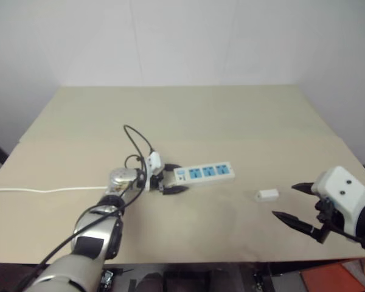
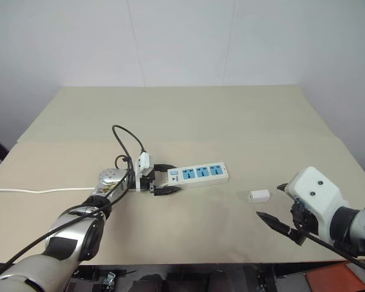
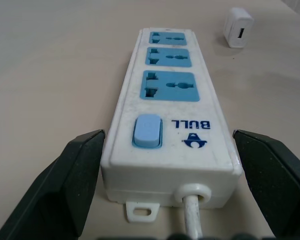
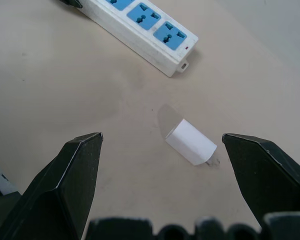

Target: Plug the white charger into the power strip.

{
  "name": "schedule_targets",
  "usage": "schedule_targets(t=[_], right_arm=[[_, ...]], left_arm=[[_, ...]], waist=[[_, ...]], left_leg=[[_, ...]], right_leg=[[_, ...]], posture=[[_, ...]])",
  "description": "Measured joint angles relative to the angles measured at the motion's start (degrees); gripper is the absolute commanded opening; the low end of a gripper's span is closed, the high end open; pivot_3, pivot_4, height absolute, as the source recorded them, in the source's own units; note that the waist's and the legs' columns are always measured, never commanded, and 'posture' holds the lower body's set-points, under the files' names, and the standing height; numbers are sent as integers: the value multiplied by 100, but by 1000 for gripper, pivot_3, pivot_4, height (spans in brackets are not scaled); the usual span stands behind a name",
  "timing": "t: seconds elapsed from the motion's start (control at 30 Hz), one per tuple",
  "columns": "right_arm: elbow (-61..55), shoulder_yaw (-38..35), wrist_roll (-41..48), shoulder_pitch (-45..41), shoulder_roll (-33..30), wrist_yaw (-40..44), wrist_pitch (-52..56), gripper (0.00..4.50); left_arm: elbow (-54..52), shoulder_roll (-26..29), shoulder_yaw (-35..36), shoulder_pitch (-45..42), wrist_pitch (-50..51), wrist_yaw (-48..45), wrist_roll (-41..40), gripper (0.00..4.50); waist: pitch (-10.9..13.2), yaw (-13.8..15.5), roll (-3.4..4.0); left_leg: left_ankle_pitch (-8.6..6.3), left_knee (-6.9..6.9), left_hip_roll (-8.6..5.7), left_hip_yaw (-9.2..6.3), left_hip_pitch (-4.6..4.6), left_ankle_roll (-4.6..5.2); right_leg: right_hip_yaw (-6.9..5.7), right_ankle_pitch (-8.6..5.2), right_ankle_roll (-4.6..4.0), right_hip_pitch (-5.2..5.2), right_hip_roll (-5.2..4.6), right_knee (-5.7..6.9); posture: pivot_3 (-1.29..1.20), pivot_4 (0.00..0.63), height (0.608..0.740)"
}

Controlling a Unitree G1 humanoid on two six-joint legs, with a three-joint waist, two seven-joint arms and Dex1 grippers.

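We see the right gripper [image 1: 293, 202] nearest, jaws wide and empty, aimed at the white charger [image 1: 267, 194] lying right of the power strip [image 1: 208, 173]. The left gripper [image 3: 165, 175], wide open, brackets the strip's switch end, likely to steady it.

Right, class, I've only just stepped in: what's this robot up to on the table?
It is setting up to plug in a charger. The left gripper has its jaws open on either side of the switch end of the power strip, not yet closed on it. The right gripper hovers open over the white charger, which lies loose on the table.
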Motion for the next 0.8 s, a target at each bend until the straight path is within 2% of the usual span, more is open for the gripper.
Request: schedule_targets(t=[0.33,0.43,0.5,0.8], right_arm=[[-19,61,-8,-7,-8,-126,5,4500],[-19,69,-7,-25,-11,-142,4,4500],[-18,79,-9,-32,-28,-150,4,4500],[34,121,-37,-56,-280,-123,-9,4500]], left_arm=[[-3,-57,70,50,-60,-137,50,4487],[-3,-87,75,57,-74,-116,91,3907],[-5,-120,73,69,-108,-54,130,3324],[-20,-123,70,86,-178,-182,155,3272]], waist=[[-2,1,0],[-3,1,0],[-4,11,0],[-7,8,0]], left_leg=[[0,0,-1,0,2,0],[0,0,-1,0,3,0],[0,0,-2,-1,3,0],[0,0,-4,-1,5,0]], right_leg=[[0,0,1,1,-1,0],[0,-1,2,3,-1,0],[-1,-2,3,4,-2,-1],[-1,-3,5,7,-4,-1]], posture=[[0,150,740],[0,150,740],[0,150,740],[0,150,740]])
